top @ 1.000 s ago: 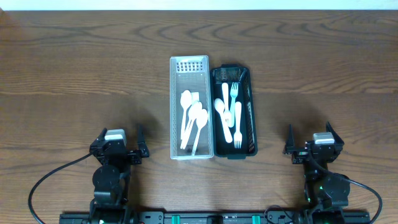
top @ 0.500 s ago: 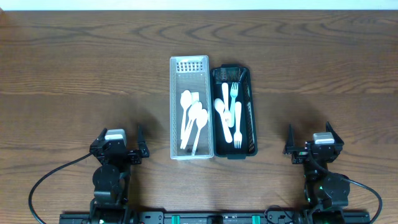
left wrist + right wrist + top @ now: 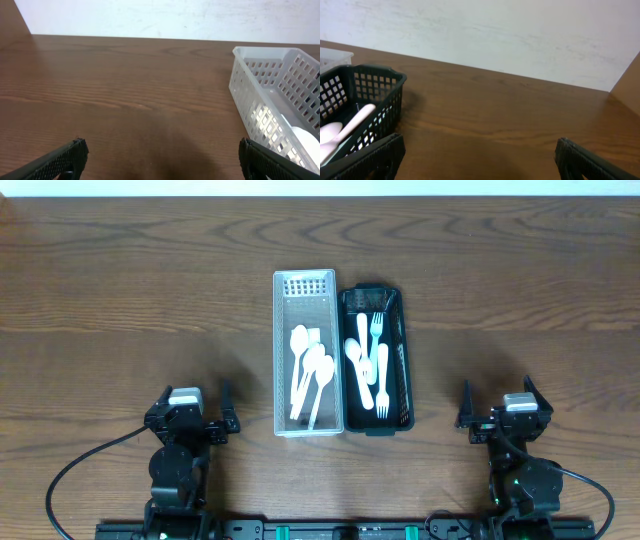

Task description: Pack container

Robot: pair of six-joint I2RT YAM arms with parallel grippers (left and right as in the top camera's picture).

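On the wooden table (image 3: 120,300), the white basket (image 3: 281,350) of spoons (image 3: 310,370) and the dark basket (image 3: 403,365) of mixed cutlery (image 3: 368,365) sit touching at centre, probably so either arm reaches both. The left gripper (image 3: 160,162) and right gripper (image 3: 480,160) sit parked at the near edge, fingers spread wide and empty.

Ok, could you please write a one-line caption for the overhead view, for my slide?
Left gripper and right gripper stand open; clear basket and dark basket, side by side, hold white cutlery.

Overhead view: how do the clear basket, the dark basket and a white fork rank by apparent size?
Tied first: clear basket and dark basket, too alike to rank; the clear one looks longer, the dark one wider.
Last: white fork, far smaller.
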